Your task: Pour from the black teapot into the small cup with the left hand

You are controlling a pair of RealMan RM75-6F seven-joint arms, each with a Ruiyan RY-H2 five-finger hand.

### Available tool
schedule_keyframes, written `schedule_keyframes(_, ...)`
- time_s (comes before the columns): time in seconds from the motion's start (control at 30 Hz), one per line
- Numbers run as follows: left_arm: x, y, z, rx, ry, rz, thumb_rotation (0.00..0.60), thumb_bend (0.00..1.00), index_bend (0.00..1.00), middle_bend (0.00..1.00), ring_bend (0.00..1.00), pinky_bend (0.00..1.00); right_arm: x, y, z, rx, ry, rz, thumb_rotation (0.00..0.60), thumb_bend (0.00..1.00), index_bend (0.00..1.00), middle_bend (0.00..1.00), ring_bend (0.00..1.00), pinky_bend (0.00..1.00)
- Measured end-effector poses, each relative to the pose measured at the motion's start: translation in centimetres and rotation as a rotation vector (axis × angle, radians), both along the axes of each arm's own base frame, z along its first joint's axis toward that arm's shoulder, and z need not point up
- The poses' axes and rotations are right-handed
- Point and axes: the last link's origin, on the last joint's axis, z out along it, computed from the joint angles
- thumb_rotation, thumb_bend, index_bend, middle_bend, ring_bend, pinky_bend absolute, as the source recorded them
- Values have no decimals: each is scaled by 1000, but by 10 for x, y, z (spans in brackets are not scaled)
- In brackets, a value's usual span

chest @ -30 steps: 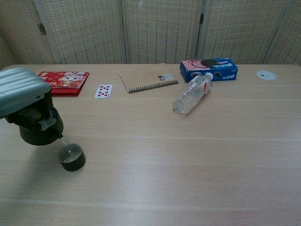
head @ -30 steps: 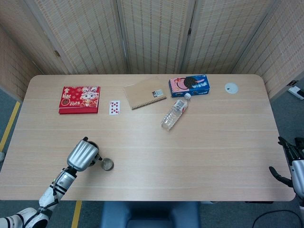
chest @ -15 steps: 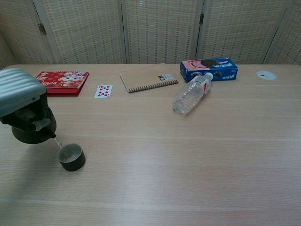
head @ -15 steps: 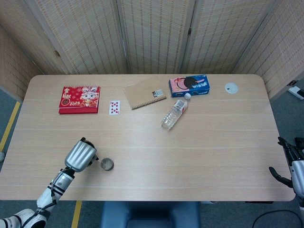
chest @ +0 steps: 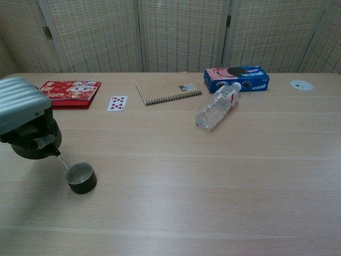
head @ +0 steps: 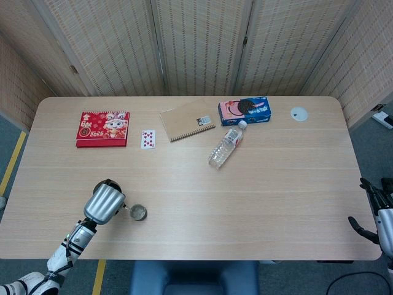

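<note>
teapot [chest: 33, 144]: black, rigid, likely heavy with liquid and breakable; held under the left hand [chest: 21, 104], fingers closed around it (grip point hidden), spout over the cup [chest: 81, 177]. cup: small, light, easily tipped, just beside the fingers. right hand [head: 376, 212]: fingers spread, holding nothing.

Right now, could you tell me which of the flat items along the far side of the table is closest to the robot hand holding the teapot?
The red calendar, lying leftmost in the row; the playing card, notebook and cookie box all lie farther right of the left robot hand.

Black teapot [chest: 32, 144]; dark cup [chest: 81, 178]; red calendar [head: 102, 128]; blue-pink box [head: 244, 110]; tan notebook [head: 187, 120].
</note>
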Motion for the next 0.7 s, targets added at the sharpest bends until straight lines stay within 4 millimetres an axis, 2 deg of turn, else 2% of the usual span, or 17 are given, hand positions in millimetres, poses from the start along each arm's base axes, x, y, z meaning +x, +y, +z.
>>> schedule_keyframes(0.7,2,1,0,-3,-18,6,576,507,1000,1000,993,533,-2,1,0,-2,-2,-2,600,241,94,272,273,32)
